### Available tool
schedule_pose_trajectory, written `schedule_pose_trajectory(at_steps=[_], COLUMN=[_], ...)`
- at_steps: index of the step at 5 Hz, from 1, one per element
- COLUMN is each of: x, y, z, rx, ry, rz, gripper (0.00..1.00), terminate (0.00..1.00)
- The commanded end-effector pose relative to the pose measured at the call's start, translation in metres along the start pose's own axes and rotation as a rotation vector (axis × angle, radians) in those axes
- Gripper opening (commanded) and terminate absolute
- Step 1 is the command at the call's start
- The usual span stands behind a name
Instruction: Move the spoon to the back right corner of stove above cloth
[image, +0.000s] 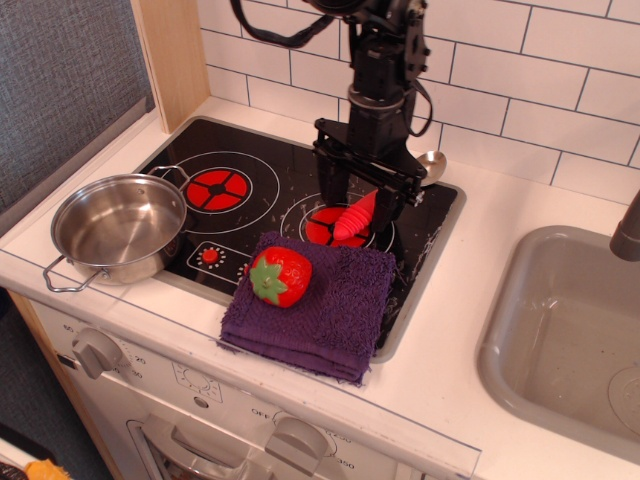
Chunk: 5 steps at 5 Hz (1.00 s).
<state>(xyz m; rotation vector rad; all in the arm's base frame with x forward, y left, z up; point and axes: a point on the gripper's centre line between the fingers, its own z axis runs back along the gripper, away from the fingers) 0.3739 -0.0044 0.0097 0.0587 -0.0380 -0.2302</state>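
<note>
Most of task looked done, by my read. Spoon (385, 195) lay tilted across back right part of stove (262, 163), red handle over right burner just behind cloth (315, 303), silver bowl near rear rim. Gripper (359, 195) jaws stood spread wide either side of handle; I judged nothing held, contact unclear. Left: pull arm clear. White counter (480, 250), white tile wall behind, grey sink (560, 330) to right, steel pot (115, 225) on left, strawberry (280, 276) on cloth.
</note>
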Motion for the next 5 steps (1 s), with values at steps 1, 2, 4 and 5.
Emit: schedule_pose_trajectory(at_steps=[1, 2, 4, 5], x=[-0.026, -0.045, -0.054, -0.054], y=[0.019, 0.028, 0.033, 0.033], z=[0.06, 0.077, 0.081, 0.081], rx=[-0.033, -0.071, -0.045, -0.045], ry=[-0.168, -0.197, -0.173, -0.173], rz=[0.001, -0.001, -0.011, -0.011], gripper=[1.0, 1.0, 1.0, 1.0], terminate=[0.0, 0.0, 0.0, 1.0])
